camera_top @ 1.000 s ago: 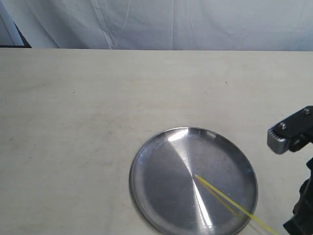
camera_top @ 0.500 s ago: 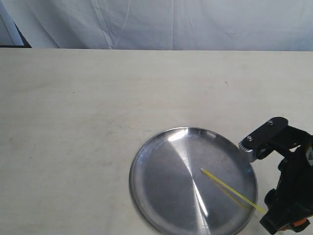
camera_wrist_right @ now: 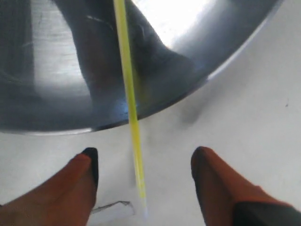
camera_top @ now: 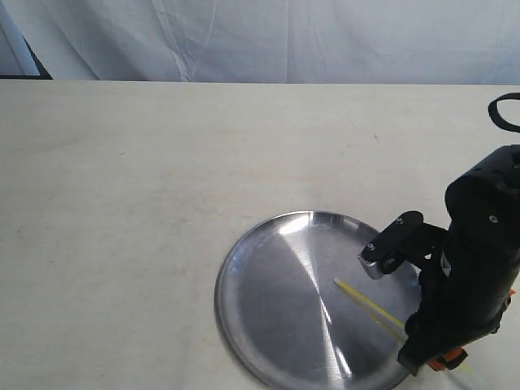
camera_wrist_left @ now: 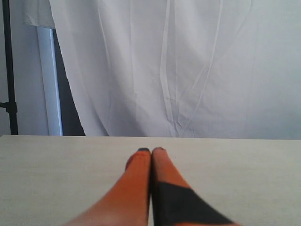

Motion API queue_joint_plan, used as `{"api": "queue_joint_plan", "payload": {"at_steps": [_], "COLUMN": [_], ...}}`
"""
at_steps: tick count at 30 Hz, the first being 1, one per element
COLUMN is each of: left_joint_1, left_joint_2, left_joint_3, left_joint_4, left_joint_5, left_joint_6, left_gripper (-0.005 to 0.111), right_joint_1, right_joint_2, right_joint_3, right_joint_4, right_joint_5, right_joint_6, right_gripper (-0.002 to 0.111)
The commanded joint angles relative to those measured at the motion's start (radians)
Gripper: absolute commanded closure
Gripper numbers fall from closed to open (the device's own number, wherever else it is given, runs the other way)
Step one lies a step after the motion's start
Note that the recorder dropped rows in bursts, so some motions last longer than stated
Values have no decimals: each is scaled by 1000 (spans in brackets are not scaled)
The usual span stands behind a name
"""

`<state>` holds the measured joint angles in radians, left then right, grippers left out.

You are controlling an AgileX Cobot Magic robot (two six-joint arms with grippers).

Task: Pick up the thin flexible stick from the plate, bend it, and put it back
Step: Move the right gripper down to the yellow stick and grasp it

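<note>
The round silver plate (camera_top: 276,301) lies on the table at the front right. The thin yellow-green stick (camera_top: 366,302) rests across its right half, part of it hidden under my right gripper. In the right wrist view the stick (camera_wrist_right: 128,94) runs over the plate's rim (camera_wrist_right: 141,113) and its pale end lies on the table between my fingers. My right gripper (camera_wrist_right: 143,165) is open, one finger on each side of the stick, neither touching it. My left gripper (camera_wrist_left: 151,151) is shut on nothing, above the bare table; the exterior view does not show it.
A white cloth backdrop (camera_top: 268,41) hangs behind the beige table (camera_top: 122,203). A dark stand (camera_wrist_left: 8,70) rises at the backdrop's edge in the left wrist view. A small pale scrap (camera_wrist_right: 110,209) lies on the table by my right gripper's finger.
My right arm has come in from the right edge over the plate's right rim, covering part of the stick. The stick has shifted slightly. The plate has stayed put.
</note>
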<state>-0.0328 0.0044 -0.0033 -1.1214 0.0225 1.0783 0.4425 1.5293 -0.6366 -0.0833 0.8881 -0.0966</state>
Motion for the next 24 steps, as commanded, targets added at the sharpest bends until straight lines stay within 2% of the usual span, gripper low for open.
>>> {"api": "queue_joint_plan", "payload": {"at_steps": [1, 11, 12, 14, 17, 24], "left_joint_1": [1, 1, 1, 1, 1, 1], "left_joint_2": [-4, -4, -4, -4, -4, -4], "left_joint_3": [3, 3, 3, 3, 3, 3], "left_joint_4": [0, 0, 0, 0, 0, 0], "left_joint_5": [-8, -8, -8, -8, -8, -8], "left_joint_6": [-2, -2, -2, -2, -2, -2], "left_gripper": [107, 107, 107, 107, 107, 107], "right_joint_1": [1, 1, 1, 1, 1, 1], "right_joint_2": [33, 139, 148, 159, 162, 145], "right_joint_3": [4, 4, 4, 4, 4, 4], "right_joint_4": [29, 43, 43, 43, 45, 146], "right_joint_5": [-4, -41, -39, -35, -21, 98], "right_joint_6": [-5, -5, -5, -5, -5, -66], "right_gripper": [50, 52, 56, 72, 107, 108]}}
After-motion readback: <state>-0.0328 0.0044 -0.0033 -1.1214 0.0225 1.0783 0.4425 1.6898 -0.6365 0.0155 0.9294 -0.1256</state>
